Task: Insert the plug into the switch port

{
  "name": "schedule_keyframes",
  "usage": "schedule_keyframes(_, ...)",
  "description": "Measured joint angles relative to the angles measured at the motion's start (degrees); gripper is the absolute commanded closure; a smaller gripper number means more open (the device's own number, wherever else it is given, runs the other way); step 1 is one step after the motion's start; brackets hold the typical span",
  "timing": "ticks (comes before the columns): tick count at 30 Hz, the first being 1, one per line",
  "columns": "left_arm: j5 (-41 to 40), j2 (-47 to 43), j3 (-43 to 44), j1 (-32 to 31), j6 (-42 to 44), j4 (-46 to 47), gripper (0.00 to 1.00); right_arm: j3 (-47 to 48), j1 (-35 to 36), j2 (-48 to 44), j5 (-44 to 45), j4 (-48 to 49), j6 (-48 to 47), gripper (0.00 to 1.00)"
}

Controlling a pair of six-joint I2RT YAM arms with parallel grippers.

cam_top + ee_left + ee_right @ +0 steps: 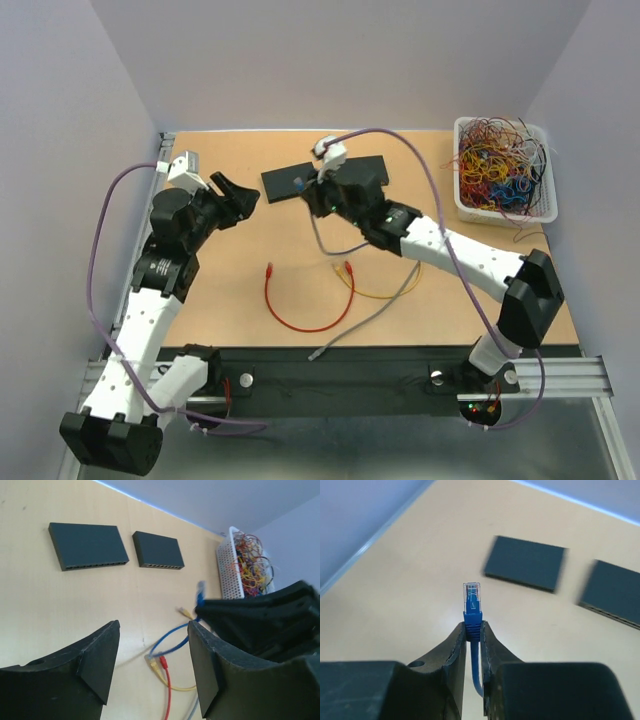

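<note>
Blue plug (472,600) pinched at its boot by the right fingers (455,645), clear tip pointing to twelve o'clock, held off the counter (410,580), apart from both switches. Dark switch (525,562) at two o'clock of the plug, second switch (615,592) at three. Left fingers (75,670) spread wide, gripping nothing. Red cable (268,290) and yellow cable (365,292) loose at six o'clock of the switches. Wire basket (463,195) at two o'clock of the counter.
</note>
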Motion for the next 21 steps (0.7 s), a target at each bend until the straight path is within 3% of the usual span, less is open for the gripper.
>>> schedule_keyframes(10, -3.19, 15.89, 1.07, 0.02, 0.42, 5.99, 0.32, -1.16, -13.53, 0.70, -0.52, -1.40, 1.66, 0.99)
schedule_keyframes(21, -4.02, 50.56, 22.43, 1.62, 0.52, 16.81, 0.34, 12.46, -18.84, 26.36, -6.54, -3.23, 3.08, 1.00)
